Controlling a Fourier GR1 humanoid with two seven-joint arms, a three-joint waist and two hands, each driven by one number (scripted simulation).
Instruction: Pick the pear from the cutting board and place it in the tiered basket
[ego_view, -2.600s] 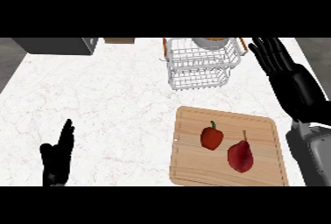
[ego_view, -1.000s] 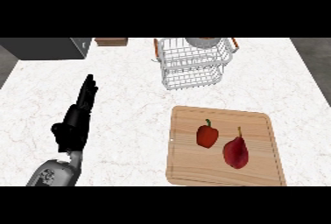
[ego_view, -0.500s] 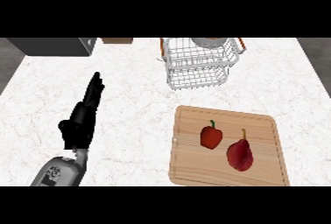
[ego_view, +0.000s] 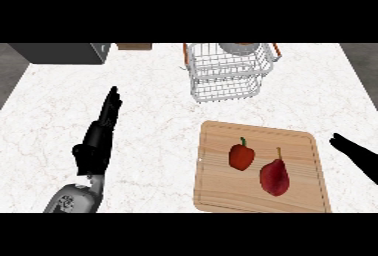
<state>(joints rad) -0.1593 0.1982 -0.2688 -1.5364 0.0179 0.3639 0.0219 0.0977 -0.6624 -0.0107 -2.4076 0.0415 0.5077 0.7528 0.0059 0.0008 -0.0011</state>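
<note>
The left hand (ego_view: 93, 149) lies over the left half of the counter (ego_view: 155, 130), its grey forearm coming in from the near edge. Its fingers are straight and close together, pointing toward the far edge, and they grasp nothing. The white marbled surface shows bare around it, and it is well apart from the board.

The right hand (ego_view: 359, 156) shows only as a black shape entering at the counter's right edge, just beside the right edge of the cutting board (ego_view: 221, 192). Too little of it shows to tell whether it is released or clenched; it touches nothing that can be seen.

The cutting board is a pale wooden slab lying flat near the counter's near edge, right of the middle. The pear (ego_view: 275, 178) lies on the right half of the board, toward its near-right corner; it is dark red, with its stem pointing toward the far edge. A red pepper (ego_view: 241, 156) sits just beside it on the left, slightly farther back, apart from the pear.

Beyond the board's far edge, toward the counter's far edge, stands the tiered basket (ego_view: 227, 82) of white wire. A grey object (ego_view: 240, 48) sits in its top tier. A dark grey box (ego_view: 59, 53) stands at the far-left corner, with a small brown object (ego_view: 133, 46) beside it along the far edge.
</note>
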